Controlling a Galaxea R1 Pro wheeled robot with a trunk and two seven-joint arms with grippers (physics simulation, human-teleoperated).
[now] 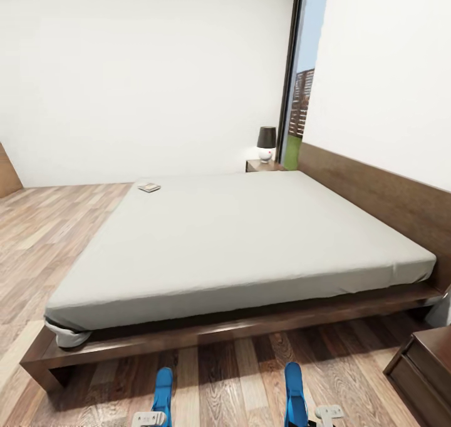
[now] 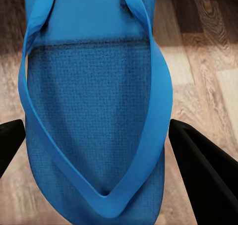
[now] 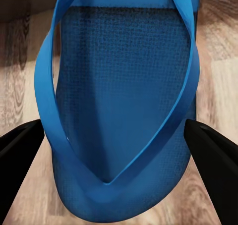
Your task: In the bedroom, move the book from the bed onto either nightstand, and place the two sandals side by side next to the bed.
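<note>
Two sandals, left sandal (image 2: 94,111) clamped in left gripper (image 2: 94,150), right sandal (image 3: 124,111) clamped in right gripper (image 3: 116,155)

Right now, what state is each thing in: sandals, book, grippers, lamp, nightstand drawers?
Left sandal: between the left gripper fingers, straps up, over the floor by the bed.
Right sandal: between the right gripper fingers, straps up.
Grippers: fingers spread at the sandal edges; contact unclear.
Book: closed, flat on the bed's far corner.
Lamp: upright on the far nightstand.
Near nightstand: drawers shut.
</note>
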